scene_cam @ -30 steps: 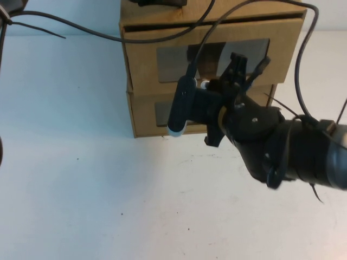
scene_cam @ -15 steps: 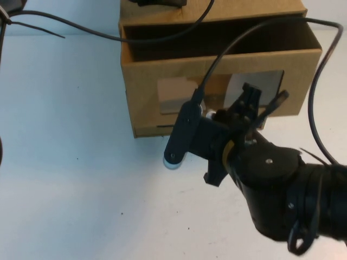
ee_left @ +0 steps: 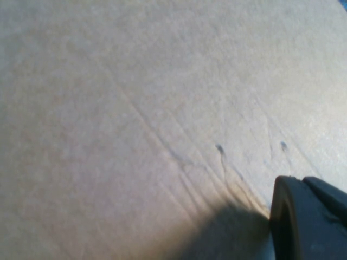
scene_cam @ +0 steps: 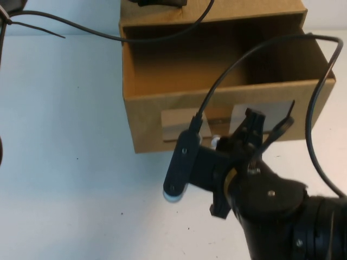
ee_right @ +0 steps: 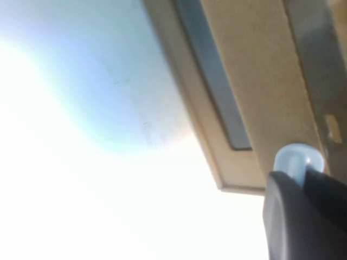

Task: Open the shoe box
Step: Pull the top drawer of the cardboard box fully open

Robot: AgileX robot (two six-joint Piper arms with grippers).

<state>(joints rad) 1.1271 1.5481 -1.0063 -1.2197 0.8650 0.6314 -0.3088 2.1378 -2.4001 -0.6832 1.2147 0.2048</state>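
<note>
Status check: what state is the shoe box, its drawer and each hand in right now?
shoe box sleeve: open at the front.
drawer: slid partway out toward the robot, inside showing.
right hand: shut on the drawer front.
left hand: at the box's top, against the cardboard.

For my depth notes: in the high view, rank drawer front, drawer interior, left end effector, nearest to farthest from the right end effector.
From the right end effector, on the near side:
1. Drawer front, right against it.
2. Drawer interior, just behind that front.
3. Left end effector, on the box top, far edge.
</note>
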